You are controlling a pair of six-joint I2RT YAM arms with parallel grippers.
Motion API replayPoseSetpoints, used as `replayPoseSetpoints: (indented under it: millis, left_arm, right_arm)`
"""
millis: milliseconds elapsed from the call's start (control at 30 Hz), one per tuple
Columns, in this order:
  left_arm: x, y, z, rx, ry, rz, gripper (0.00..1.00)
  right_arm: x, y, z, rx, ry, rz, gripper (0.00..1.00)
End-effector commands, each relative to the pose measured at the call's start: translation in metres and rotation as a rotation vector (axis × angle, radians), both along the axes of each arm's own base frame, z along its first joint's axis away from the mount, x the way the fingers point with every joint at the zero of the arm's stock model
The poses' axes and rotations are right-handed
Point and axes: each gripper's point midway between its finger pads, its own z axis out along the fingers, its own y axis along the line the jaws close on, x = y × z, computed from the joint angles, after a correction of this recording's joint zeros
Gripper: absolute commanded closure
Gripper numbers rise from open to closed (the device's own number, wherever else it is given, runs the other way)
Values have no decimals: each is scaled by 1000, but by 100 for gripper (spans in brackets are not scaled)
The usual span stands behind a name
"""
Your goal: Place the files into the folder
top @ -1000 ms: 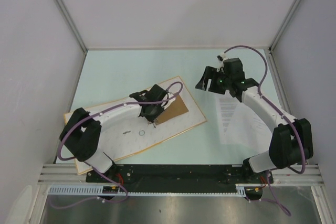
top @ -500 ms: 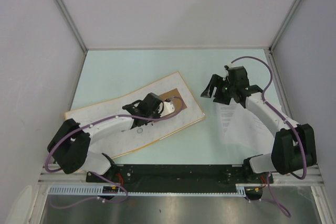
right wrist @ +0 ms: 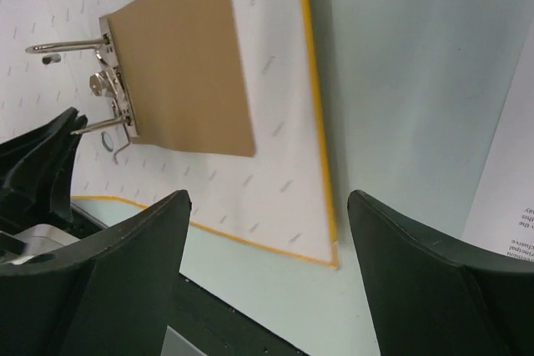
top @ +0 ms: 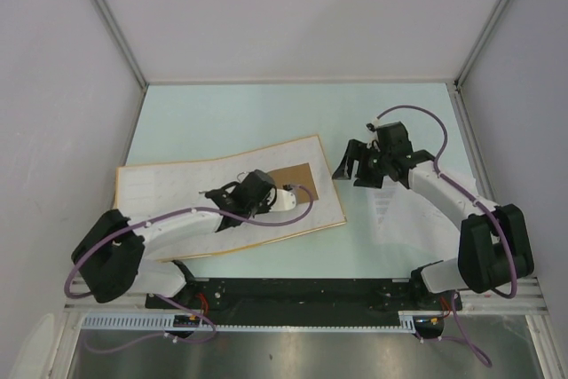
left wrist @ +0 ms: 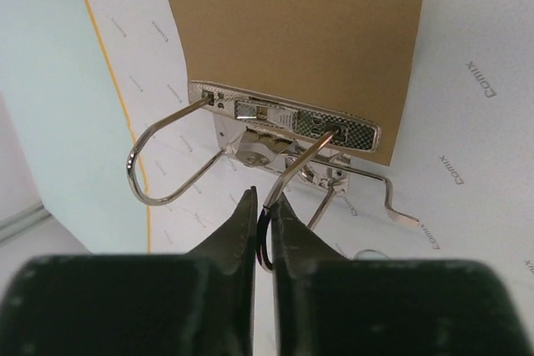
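The folder [top: 177,188] lies open on the table, whitish inside with an orange edge and a brown panel [top: 293,175]. My left gripper [top: 266,191] is low over it. In the left wrist view the gripper [left wrist: 264,202] is shut on one wire ring of the metal ring clip [left wrist: 284,118]. My right gripper [top: 355,166] is open and empty, beside the folder's right edge. The files [top: 399,210], white printed sheets, lie flat on the table under my right arm; their edge shows in the right wrist view [right wrist: 513,181].
Grey walls close in the table at the left, back and right. The black base rail [top: 302,295] runs along the near edge. The ring clip also shows in the right wrist view [right wrist: 104,97], with my left gripper's fingers [right wrist: 50,156] beside it.
My left gripper has stayed closed on the ring clip. The folder has turned, its left end swinging toward the back. My right gripper has shifted a little toward the near edge and lower.
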Motion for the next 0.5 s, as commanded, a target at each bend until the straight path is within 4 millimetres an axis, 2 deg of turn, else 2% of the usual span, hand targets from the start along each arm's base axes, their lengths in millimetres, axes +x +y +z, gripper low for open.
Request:
replayPoseSetpoints:
  millis: [0,33,67,133,167,233,267,300,333,367,400,433,467]
  left_arm:
    - [14,10,59,-69,-165,110,54]
    - [15,12,71,-113,-180,163,42]
    - [13,11,95,-157,-188,183,17]
    - [3,6,115,-242,-158,204,6]
    - [1,-7,147,-356,-170,182,5]
    - [-3,-22,176,-525,-160,202,4]
    - [-1,-32,210,-635,-184,202,6]
    - [-6,-49,225,-730,-149,161,8]
    - [-3,-67,249,-898,-132,181,11]
    - [-3,-82,266,-1010,-109,175,17]
    - [-4,-108,264,-1082,-19,144,17]
    - [-3,-130,282,-1251,48,155,18]
    - [-6,-148,286,-1308,113,131,23]
  right_arm:
    - [3,-3,9,30,-10,-8,18]
    - [4,-8,12,21,-15,-30,18]
    - [5,-19,18,3,-24,-69,17]
    - [8,-36,23,-37,-34,-126,15]
    - [6,-50,24,-58,-19,-169,15]
    - [8,-75,24,-119,-27,-251,14]
    - [7,-95,22,-151,-4,-318,15]
    - [6,-109,26,-173,-15,-364,14]
    - [6,-127,24,-215,-10,-425,15]
    - [3,-144,22,-234,11,-480,15]
    - [3,-170,24,-246,11,-563,15]
    - [3,-188,25,-270,12,-625,15]
    - [2,-202,23,-283,9,-670,15]
